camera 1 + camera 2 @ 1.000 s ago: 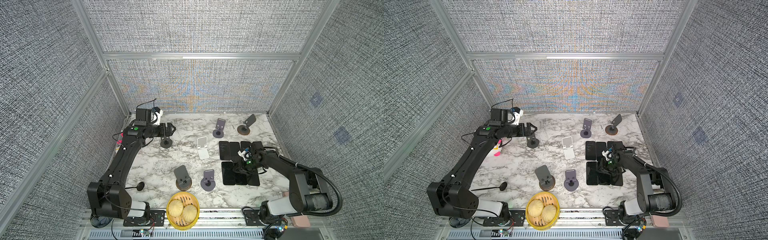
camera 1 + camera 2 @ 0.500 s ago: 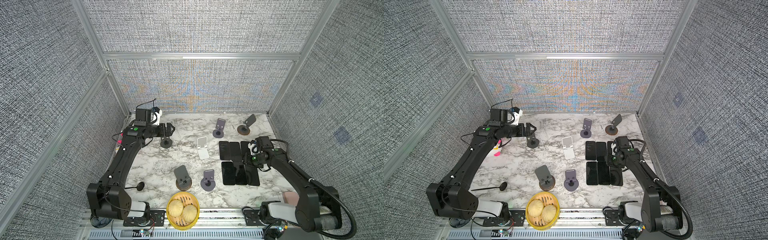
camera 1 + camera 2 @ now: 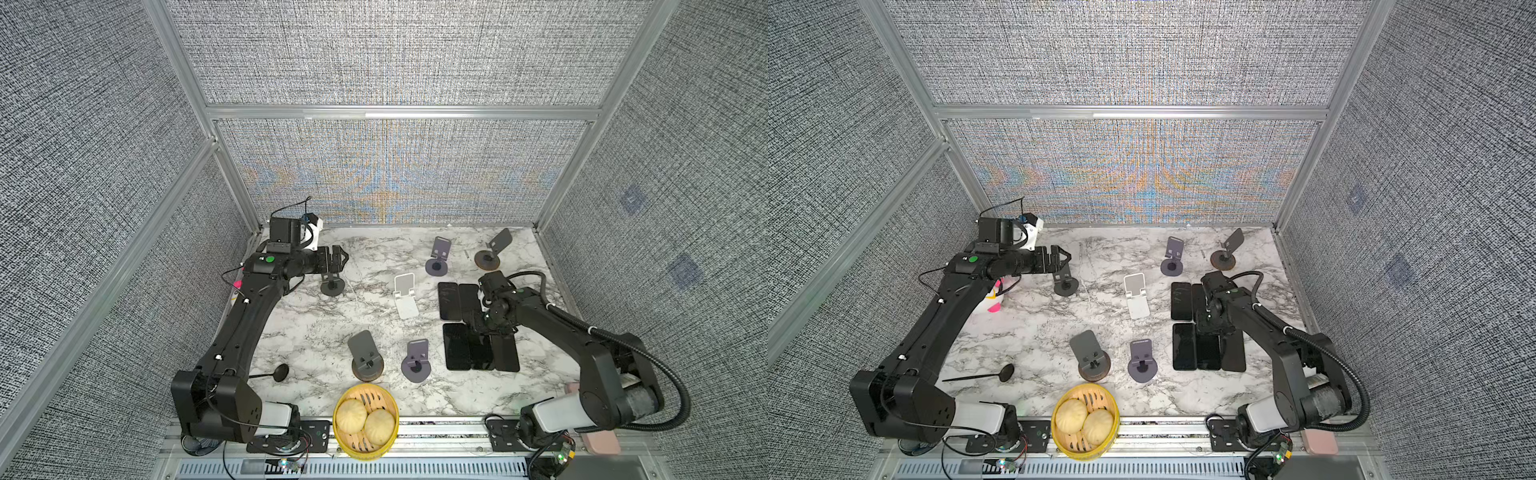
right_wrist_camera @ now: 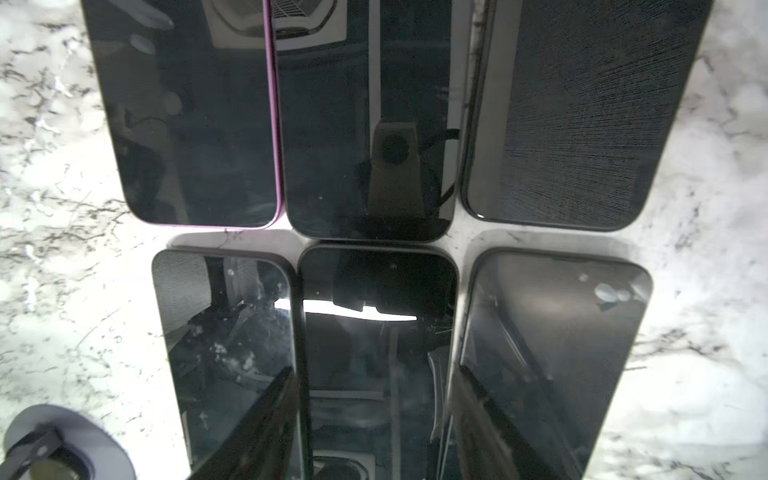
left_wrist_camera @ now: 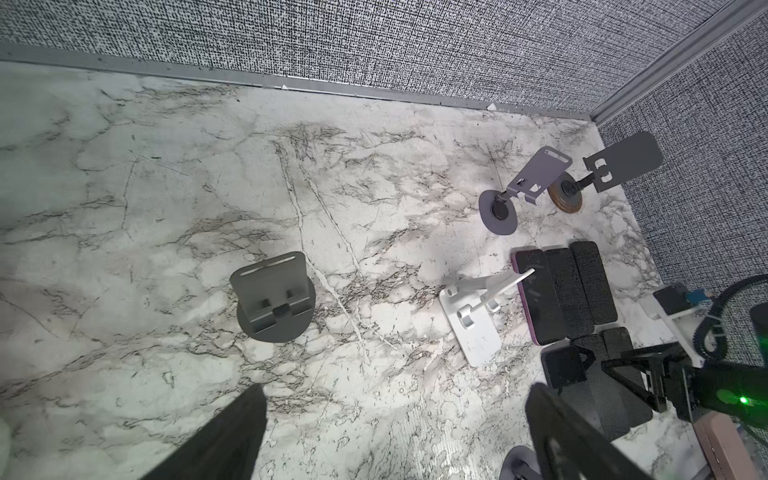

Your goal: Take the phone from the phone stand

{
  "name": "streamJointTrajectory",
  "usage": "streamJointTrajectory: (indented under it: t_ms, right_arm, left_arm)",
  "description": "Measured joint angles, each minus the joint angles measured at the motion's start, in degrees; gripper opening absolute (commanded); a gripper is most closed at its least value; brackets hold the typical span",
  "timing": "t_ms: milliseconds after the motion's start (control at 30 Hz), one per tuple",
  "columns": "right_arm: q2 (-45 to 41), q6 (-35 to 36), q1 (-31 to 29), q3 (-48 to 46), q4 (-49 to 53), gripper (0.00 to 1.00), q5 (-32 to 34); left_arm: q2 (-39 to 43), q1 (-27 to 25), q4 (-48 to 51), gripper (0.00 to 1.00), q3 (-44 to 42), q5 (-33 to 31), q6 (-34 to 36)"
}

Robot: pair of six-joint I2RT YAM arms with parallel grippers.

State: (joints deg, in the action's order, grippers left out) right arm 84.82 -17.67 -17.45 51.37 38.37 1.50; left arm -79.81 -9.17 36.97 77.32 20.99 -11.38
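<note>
Hangs the right gripper (image 4: 372, 368) spread over the middle phone (image 4: 378, 282), one finger along each long edge; cannot tell whether touching. Lies flat directly beneath on the marble table (image 4: 50, 257), between two neighbouring phones (image 4: 224, 332), a second row (image 4: 361, 124) just past the fingertips. Holds the left gripper (image 5: 397, 390) wide apart, empty, a dark stand (image 5: 274, 299) ahead of its fingertips.

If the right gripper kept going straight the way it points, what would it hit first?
Most likely the middle phone of the row nearer the robot's base: the right gripper points down at it, open fingers to either side. Its height above the phone is unclear.
</note>
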Motion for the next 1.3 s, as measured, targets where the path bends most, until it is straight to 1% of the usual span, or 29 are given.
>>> streamJointTrajectory:
  t_ms: [67, 200, 333, 500, 667, 900, 1033, 1200, 1233, 1300]
  right_arm:
    - [1.2, -0.5, -1.38, 0.52, 0.0, 0.58, 0.33]
    - [2.45, -2.05, -3.78, 0.59, -0.46, 0.47, 0.24]
    - [3.15, -3.69, -5.07, 0.31, -1.84, 0.46, -1.77]
    - [4.55, -5.57, -6.12, 0.31, -3.82, 0.41, -3.8]
    - [5.46, -6.25, -6.67, 0.48, -4.37, 0.4, -4.98]
    - [5.38, -6.99, -6.95, 0.63, -4.55, 0.41, -4.94]
    - [2.45, -6.88, -6.75, 1.25, -4.0, 0.47, -3.52]
    - [-3.58, -4.5, -5.68, 1.53, -4.42, 0.6, -1.73]
    - [-5.14, -3.87, -5.42, 1.33, -5.01, 0.64, -1.27]
    - [-8.44, -2.43, -4.61, 0.55, -6.88, 0.87, 0.11]
  left_arm:
    - [0.0, 0.0, 0.02, 0.98, 0.0, -0.02, 0.0]
    - [0.0, 0.0, 0.0, 0.98, 0.0, -0.02, 0.0]
    - [0.0, 0.0, 0.02, 0.98, 0.0, -0.02, 0.02]
    - [0.0, 0.0, 0.02, 0.98, 0.0, -0.02, 0.02]
    - [0.0, 0.0, 0.07, 0.98, 0.0, -0.07, 0.07]
    - [0.0, 0.0, 0.42, 0.98, 0.0, -0.5, 0.26]
    - [0.15, 0.0, 0.39, 0.98, 0.0, -0.52, 0.28]
    - [1.42, 0.0, 0.26, 0.98, -0.61, -2.6, 0.42]
    - [1.92, -0.02, 0.17, 0.98, -0.85, -3.23, 0.42]
    - [4.02, 0.0, -0.04, 0.98, -2.01, -5.09, 0.39]
